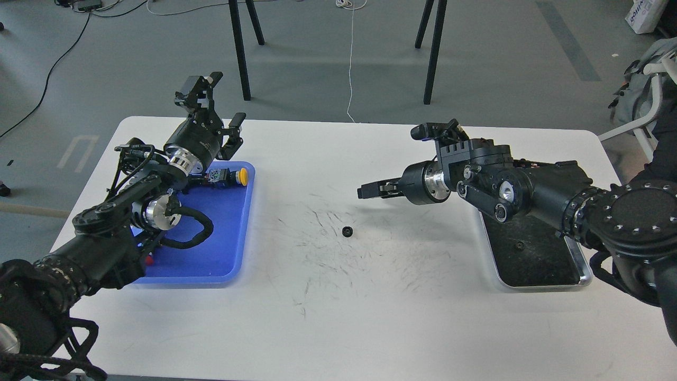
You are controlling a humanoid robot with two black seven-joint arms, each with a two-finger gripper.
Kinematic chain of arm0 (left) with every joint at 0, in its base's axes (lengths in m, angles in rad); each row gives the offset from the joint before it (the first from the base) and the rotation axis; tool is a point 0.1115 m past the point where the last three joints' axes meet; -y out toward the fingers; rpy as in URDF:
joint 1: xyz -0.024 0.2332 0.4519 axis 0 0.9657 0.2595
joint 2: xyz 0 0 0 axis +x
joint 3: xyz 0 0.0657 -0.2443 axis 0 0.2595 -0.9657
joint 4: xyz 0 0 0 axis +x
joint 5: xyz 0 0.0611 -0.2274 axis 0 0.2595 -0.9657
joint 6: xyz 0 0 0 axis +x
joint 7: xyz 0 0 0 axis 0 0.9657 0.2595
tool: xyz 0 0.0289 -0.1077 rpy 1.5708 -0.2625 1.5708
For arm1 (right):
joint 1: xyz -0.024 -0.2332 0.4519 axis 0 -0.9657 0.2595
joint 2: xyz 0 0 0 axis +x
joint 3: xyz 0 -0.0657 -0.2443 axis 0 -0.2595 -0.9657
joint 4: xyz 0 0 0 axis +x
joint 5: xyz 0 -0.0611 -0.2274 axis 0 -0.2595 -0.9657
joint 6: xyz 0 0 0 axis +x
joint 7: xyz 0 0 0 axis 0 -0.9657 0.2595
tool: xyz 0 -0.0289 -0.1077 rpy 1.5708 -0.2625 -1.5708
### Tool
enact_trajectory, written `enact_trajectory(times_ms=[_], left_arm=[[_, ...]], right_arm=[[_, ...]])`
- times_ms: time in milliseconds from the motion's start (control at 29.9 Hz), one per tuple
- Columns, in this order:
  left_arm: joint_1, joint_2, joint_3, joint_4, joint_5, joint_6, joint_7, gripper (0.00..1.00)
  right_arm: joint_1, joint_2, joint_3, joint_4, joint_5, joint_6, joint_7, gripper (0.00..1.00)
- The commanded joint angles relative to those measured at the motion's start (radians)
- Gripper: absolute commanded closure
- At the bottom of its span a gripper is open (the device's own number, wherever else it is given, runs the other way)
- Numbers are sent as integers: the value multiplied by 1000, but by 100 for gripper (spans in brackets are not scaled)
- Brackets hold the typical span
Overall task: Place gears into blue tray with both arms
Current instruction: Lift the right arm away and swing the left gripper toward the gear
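One small black gear [347, 231] lies alone on the white table, about midway between the two trays. Above it and a little to the right, my right gripper [366, 191] hovers with its fingers slightly open and nothing between them. Another gear [520, 246] rests on the dark bottom of the silver tray [584, 276], which my right arm partly covers. The blue tray [222, 233] sits at the left, with my left arm lying over it. Beyond the tray's far edge, my left gripper [235, 135] is raised, open and empty.
A push-button switch with a yellow cap [242, 176] lies in the blue tray's far right corner. A bit of red [151, 259] shows under my left arm. Black stand legs [240, 53] rise from the floor behind the table.
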Motion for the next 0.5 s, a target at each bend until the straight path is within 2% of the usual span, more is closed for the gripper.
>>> enact_trajectory(times_ms=[0, 134, 301, 468], left_arm=[[2, 30, 0, -16, 9, -57, 0, 0], [0, 34, 2, -22, 21, -111, 0, 0], [2, 42, 49, -94, 121, -192, 0, 0], [-1, 37, 55, -170, 358, -183, 0, 0]], right_arm=[[-22, 0, 148, -151, 8, -19, -1, 1], [-33, 0, 310, -243, 74, -29, -1, 1], [-3, 0, 373, -320, 226, -97, -7, 1], [42, 0, 371, -355, 439, -123, -10, 1]])
